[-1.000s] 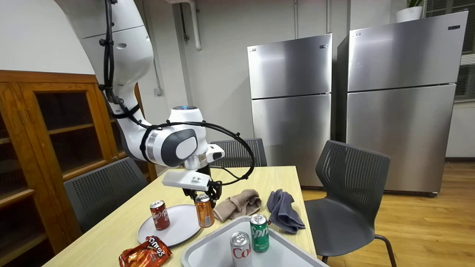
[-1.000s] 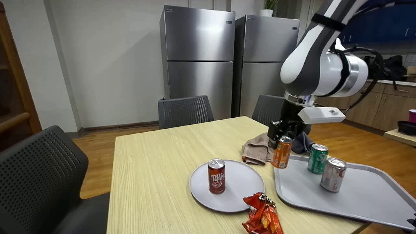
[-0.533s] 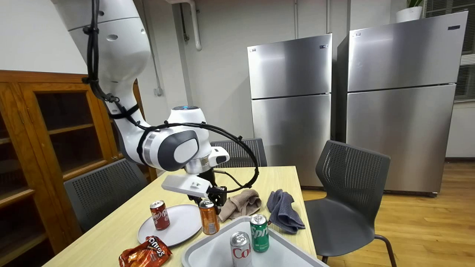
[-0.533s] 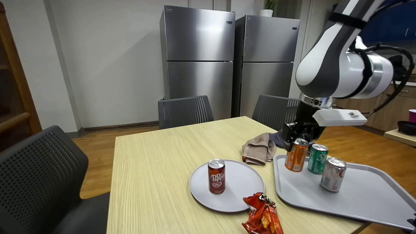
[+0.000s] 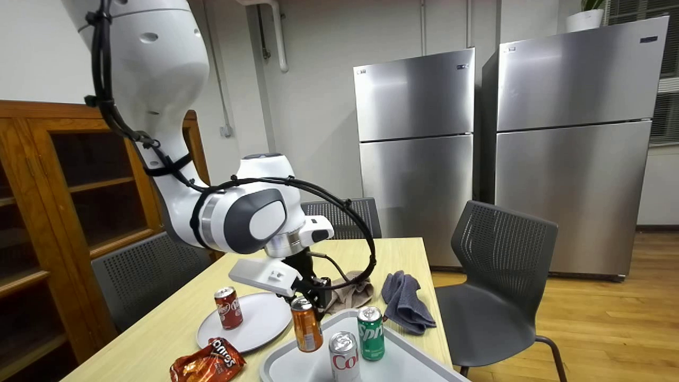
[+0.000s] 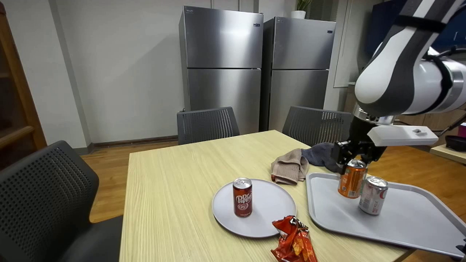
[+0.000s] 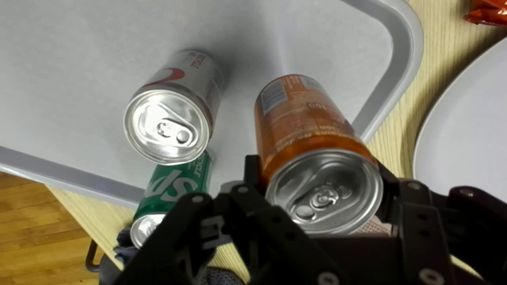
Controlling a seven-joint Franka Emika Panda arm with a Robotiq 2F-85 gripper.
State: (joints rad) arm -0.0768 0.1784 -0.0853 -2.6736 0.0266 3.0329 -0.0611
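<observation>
Gripper (image 7: 321,174): yours holds the orange can (image 7: 303,114), one finger each side of its upper part.
Orange can: in your grip, leaning, over the tray (image 7: 79,79); base contact cannot be confirmed.
Silver can (image 7: 174,103): upright on the tray, just beside your held can, a narrow gap showing.
Green can (image 7: 168,186): also on the tray, near your gripper, apart from it.
Knock hazard: sideways drift toward the standing pair could topple either, given your tight clearance.
Tip hazard: released at this lean, your can could land on one edge and roll.
</observation>
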